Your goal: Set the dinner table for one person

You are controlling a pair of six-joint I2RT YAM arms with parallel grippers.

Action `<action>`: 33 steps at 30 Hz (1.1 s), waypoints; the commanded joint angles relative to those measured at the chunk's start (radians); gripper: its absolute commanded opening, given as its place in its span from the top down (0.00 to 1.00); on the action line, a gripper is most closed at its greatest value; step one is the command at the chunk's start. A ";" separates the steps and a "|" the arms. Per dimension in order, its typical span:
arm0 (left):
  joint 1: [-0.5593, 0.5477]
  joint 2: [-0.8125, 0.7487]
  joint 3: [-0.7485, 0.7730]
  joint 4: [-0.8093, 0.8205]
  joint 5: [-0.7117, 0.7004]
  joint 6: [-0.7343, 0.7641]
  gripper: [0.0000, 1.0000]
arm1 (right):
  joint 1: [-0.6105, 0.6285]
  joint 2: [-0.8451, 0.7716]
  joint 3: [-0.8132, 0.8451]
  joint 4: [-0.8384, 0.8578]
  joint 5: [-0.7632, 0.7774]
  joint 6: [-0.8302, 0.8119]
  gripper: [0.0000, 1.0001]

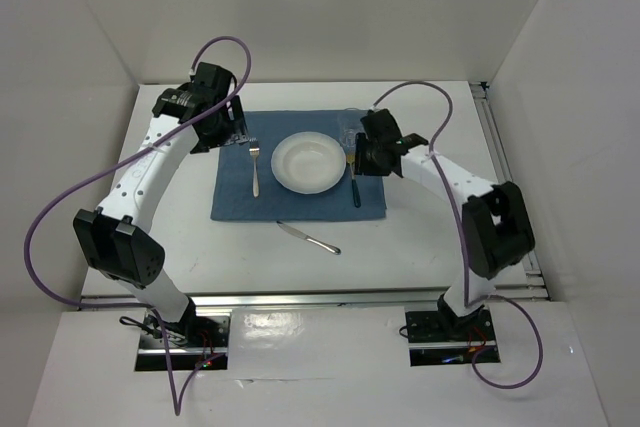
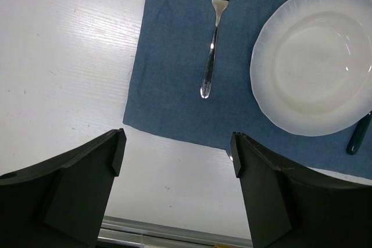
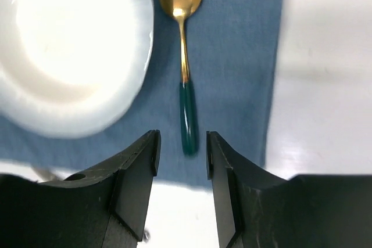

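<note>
The dinner table (image 1: 180, 247) is a white top that carries a blue placemat (image 1: 235, 197). On the placemat sits a white plate (image 1: 305, 162), with a silver fork (image 1: 255, 169) to its left and a gold spoon with a green handle (image 1: 354, 185) to its right. A knife (image 1: 310, 238) lies slanted on the bare table just in front of the placemat. My right gripper (image 3: 182, 155) hovers over the spoon (image 3: 185, 68), open, its fingers either side of the handle's end without touching it. My left gripper (image 2: 177, 155) is wide open and empty above the table's white surface, left of the fork (image 2: 212, 45).
What looks like a clear glass (image 1: 348, 125) stands at the placemat's back right, partly hidden by the right wrist. A metal rail (image 1: 300, 297) runs along the table's front edge. White walls enclose the back and both sides.
</note>
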 commanded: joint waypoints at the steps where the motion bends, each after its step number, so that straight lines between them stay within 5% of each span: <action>1: 0.005 -0.036 -0.002 0.017 0.020 0.005 0.09 | 0.054 -0.153 -0.091 -0.043 -0.006 -0.068 0.51; 3: 0.005 -0.045 -0.012 0.026 0.030 0.005 0.09 | 0.139 -0.217 -0.158 -0.018 -0.052 -0.128 0.47; 7: 0.005 -0.045 -0.032 0.035 0.039 -0.004 0.09 | 0.299 -0.213 -0.217 0.013 -0.031 -0.167 0.20; 9: 0.005 -0.054 -0.041 0.035 0.039 -0.004 0.10 | 0.383 -0.164 -0.217 0.029 -0.031 -0.194 0.20; 33: 0.005 -0.077 -0.091 0.046 0.002 -0.013 0.10 | 0.513 0.134 -0.185 0.151 -0.076 -0.348 0.53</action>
